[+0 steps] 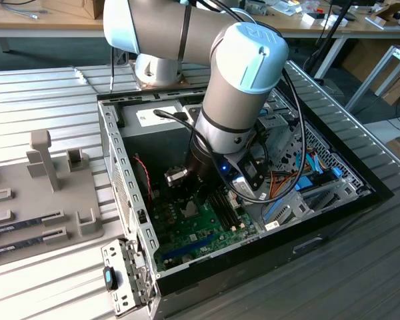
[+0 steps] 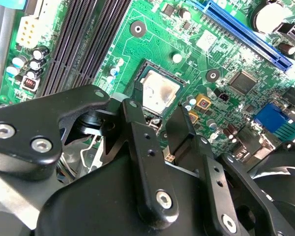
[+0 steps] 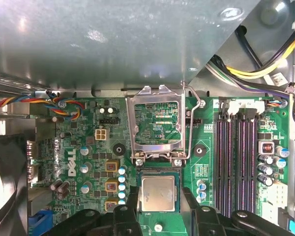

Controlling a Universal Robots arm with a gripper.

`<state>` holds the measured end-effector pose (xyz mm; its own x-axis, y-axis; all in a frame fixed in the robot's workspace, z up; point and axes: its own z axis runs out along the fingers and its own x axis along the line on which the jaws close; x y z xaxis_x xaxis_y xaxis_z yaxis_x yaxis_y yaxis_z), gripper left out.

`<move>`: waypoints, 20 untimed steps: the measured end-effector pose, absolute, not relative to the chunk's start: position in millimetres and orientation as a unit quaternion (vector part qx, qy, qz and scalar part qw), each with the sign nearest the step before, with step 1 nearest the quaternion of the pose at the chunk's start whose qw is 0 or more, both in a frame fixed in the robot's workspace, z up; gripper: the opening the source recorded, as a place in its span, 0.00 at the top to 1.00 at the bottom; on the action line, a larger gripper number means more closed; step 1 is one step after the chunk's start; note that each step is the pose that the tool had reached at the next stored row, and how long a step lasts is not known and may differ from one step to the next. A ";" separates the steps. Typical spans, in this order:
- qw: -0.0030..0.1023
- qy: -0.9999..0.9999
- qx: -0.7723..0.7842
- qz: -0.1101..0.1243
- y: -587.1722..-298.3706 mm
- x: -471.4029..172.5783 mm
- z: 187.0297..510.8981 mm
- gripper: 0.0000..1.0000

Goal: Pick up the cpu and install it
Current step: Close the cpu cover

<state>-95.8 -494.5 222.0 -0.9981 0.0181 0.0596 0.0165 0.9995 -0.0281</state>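
While the arm (image 1: pixel 240 87) reaches down into the open computer case (image 1: pixel 117 160) at the middle of the exterior view, your end effector (image 3: pixel 158 209) hangs low over the green motherboard (image 3: pixel 88 147). You can see in both wrist views that its two black fingers (image 2: pixel 137 132) stand partway apart and hold nothing.

You find the cpu (image 3: pixel 158 193) lying flat in its socket (image 3: pixel 158 170), pale silvery top upward, right between the fingertips. One finger stands just beside each of two opposite edges of the socket. You cannot tell whether either finger touches the cpu or how far above it they sit.

Your view of the load frame (image 3: pixel 157 125) shows it tipped up and open, hinged at the socket's far edge, with its wire lever raised alongside. Four long dark memory slots (image 3: pixel 236 162) run parallel on the board near the socket.

Toward the exterior view's left, a grey holder (image 1: pixel 47 180) rests on the slatted metal tabletop (image 1: pixel 53 93), well apart from the case, and you can make out two long dark memory sticks (image 1: pixel 27 223) lying in it.
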 end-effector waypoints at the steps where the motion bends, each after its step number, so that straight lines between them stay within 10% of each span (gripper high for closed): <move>1: 0.030 -0.999 -0.009 0.014 -494.5 -95.8 222.0 0.54; 20: 0.034 -0.999 -0.009 0.013 -494.2 -93.5 205.4 0.54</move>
<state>-93.5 -494.2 205.4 -0.9976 0.0183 0.0668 0.0165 0.9995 -0.0267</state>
